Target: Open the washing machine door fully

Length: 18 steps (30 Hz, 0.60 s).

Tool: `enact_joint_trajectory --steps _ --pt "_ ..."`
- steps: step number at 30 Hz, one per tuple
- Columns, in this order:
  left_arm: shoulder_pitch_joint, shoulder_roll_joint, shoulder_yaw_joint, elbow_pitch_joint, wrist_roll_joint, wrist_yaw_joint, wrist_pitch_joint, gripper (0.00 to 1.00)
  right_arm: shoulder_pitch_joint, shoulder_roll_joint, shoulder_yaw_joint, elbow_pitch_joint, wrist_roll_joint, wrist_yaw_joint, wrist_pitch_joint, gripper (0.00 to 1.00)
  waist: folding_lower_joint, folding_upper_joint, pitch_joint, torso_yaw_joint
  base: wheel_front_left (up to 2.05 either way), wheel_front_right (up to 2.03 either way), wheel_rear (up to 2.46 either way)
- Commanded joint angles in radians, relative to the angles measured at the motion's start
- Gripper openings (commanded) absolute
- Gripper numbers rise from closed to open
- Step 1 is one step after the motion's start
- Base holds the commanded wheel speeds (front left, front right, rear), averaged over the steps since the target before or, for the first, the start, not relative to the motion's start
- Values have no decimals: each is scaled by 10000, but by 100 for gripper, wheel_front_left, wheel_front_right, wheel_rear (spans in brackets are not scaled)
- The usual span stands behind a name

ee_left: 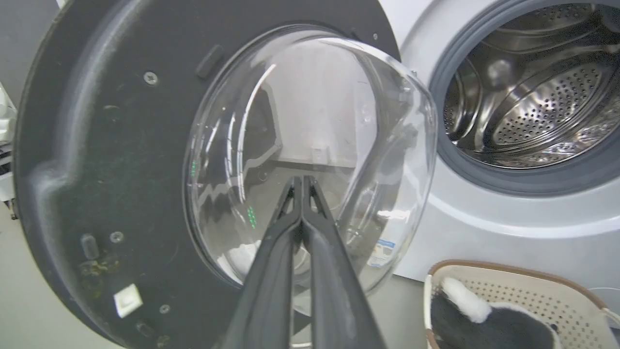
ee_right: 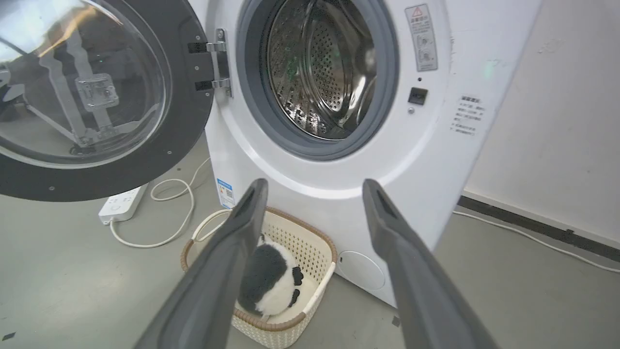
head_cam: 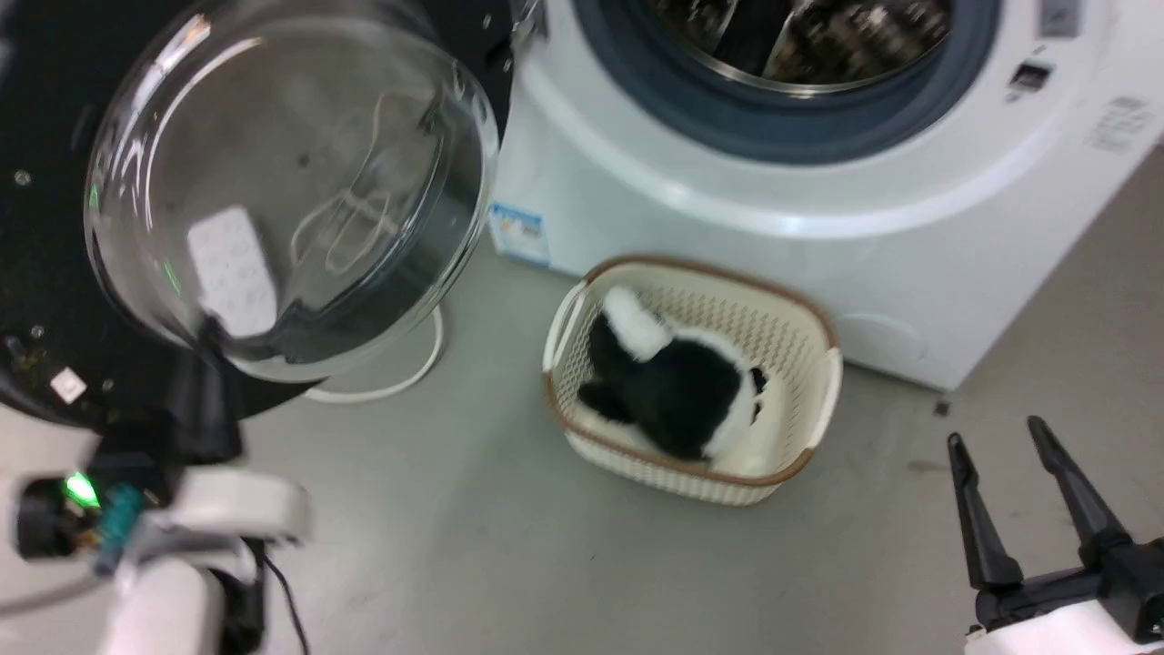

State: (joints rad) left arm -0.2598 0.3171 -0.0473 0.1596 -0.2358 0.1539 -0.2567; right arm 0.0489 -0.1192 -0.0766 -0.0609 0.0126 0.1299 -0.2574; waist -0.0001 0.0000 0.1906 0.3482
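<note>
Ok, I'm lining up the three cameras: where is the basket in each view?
Head: basket, centre.
Left wrist: basket, bottom right corner.
Right wrist: basket, bottom centre.
Shared landmark: the blue sticker on the washer, up-left of the basket.

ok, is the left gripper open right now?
No, in the left wrist view the left gripper has its jaws closed together, pointing at the glass bowl of the washing machine door.

The left gripper (ee_left: 302, 180) had its two long dark fingers pressed tight together. The right gripper (head_cam: 995, 435) sat low, its fingers spread wide apart, with nothing between them.
</note>
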Motion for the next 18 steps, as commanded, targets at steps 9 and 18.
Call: enact_joint_trajectory --steps 9,18 --pt "1740 -1187 -758 -1075 402 -139 -50 0 43 387 -196 136 -289 8 -44 100 1 0 -1580 -1467 0 0 0" --pt "2673 -1857 -1264 -1182 1003 -280 -50 0 452 633 47 395 -51 8 -44 100 1 0 -1920 -2379 0 0 0"
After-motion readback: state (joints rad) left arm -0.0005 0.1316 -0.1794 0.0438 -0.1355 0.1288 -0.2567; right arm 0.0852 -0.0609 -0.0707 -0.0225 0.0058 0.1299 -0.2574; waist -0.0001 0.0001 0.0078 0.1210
